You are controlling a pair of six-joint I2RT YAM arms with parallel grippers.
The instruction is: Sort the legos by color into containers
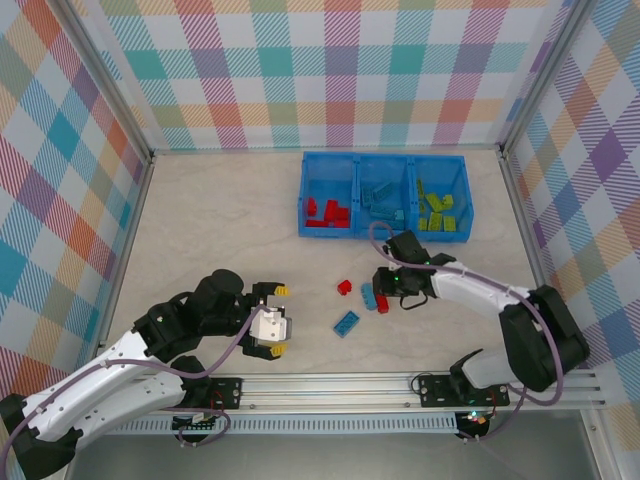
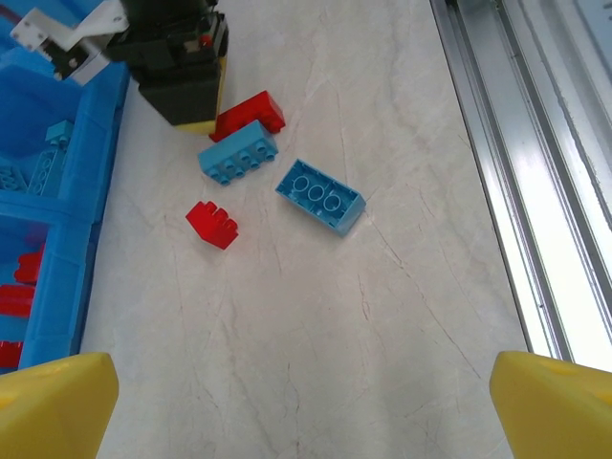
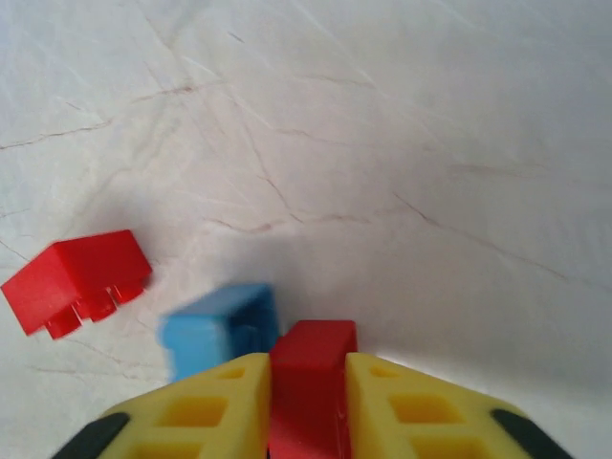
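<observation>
**Right fingers clenching a red brick, left fingers released**

The right fingers are clenching a red brick between their yellow tips, close to the pale marbled surface. A light blue brick is lying just beside it; whether the two are touching I cannot tell. A smaller red brick and a second light blue brick are lying loose nearby, apart from each other. The left fingers are standing wide apart, grasping nothing, nearer the arm bases. The blue bin is sitting at the far side of the surface, holding red bricks in its left compartment, light blue ones in the middle and lime green ones on the right.
</observation>
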